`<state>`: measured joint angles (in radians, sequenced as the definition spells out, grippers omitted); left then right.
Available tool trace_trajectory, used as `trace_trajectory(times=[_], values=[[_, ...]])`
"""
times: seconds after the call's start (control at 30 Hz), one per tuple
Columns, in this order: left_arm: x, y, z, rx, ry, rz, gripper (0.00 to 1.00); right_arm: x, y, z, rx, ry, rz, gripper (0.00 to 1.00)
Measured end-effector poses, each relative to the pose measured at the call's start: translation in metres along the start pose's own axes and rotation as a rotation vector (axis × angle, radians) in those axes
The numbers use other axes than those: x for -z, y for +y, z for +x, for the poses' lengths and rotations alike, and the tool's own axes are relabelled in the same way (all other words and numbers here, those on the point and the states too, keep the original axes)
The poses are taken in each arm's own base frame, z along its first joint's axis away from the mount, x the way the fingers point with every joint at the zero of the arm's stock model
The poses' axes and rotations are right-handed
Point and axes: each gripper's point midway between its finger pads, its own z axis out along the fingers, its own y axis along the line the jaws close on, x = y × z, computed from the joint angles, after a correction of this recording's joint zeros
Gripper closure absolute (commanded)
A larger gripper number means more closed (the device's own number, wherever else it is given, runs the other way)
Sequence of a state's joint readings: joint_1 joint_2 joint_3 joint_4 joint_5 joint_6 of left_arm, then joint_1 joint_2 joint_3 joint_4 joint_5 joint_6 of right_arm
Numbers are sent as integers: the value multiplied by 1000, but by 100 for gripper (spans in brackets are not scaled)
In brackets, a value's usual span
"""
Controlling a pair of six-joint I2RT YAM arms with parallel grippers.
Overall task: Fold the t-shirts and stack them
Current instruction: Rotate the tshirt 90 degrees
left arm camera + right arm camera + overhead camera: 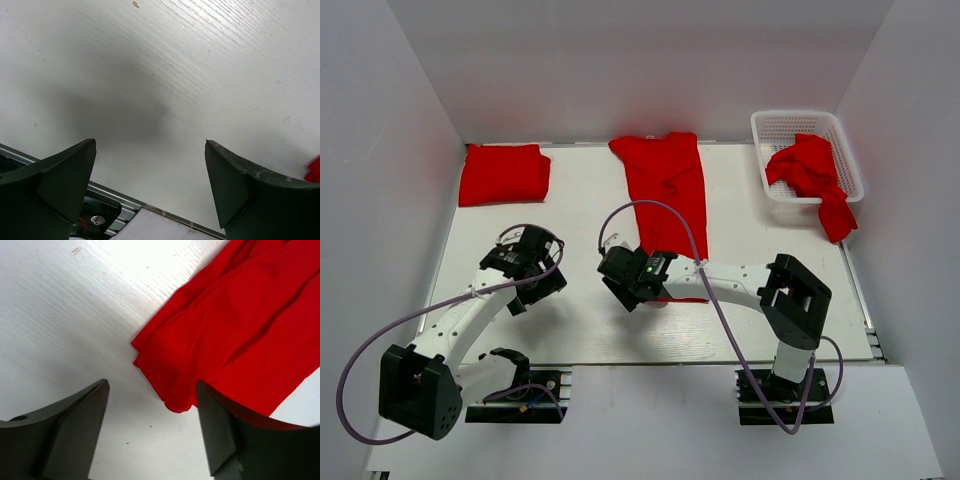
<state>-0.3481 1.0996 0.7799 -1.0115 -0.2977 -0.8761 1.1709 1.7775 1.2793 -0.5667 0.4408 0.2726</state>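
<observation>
Basket far right holding crumpled t-shirt, folded t-shirt far left

Bright, even overhead illumination. In the top view the white bench and walls reflect diffusely without hard glare, and soft shadows lie on the bench just beside each arm. In the left wrist view a broad, blurred grey shadow spreads from centre toward 9 o'clock. The dark fingers of the left hand are slightly soft-edged. In the right wrist view the bench is near overexposed at 12 o'clock; the t-shirt is a saturated red, its folds faintly shaded.
</observation>
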Motion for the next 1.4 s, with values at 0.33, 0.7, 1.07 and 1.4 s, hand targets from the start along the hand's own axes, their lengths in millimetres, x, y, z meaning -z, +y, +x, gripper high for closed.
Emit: trace_trajectory(times=[0.33, 0.7, 1.07, 1.4], values=[[3, 1, -4, 13, -18, 16, 0, -10, 3, 2, -43, 6, 15, 42], [4, -3, -7, 9, -27, 41, 0, -23, 0, 6, -81, 16, 70, 57], [4, -4, -5, -9, -18, 50, 0, -32, -3, 8, -136, 15, 110, 58], [4, -6, -7, -10, -24, 60, 0, -35, -7, 9, -173, 13, 144, 100]])
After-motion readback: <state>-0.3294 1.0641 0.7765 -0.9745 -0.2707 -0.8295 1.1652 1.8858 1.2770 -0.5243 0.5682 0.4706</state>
